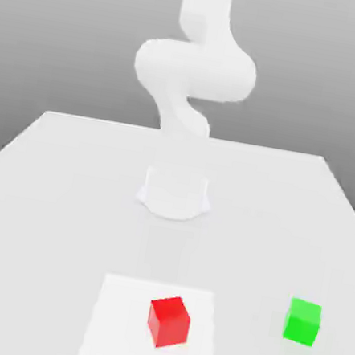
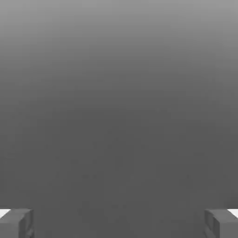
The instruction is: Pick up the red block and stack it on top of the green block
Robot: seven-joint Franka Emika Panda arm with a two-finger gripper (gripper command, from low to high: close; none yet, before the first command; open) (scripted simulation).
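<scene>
White square [image 1: 112,325] lying flat, pale tabletop [image 1: 60,218], plain grey backdrop [image 1: 312,73] behind it

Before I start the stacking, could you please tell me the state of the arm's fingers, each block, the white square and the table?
Fingers: open, wide apart, with nothing between them.
Red block: on the white square, turned at an angle, not stacked.
Green block: on the table, off the white square, nothing on top.
White square: lying flat, bearing the red block.
Table: level, bearing the arm's base.
</scene>
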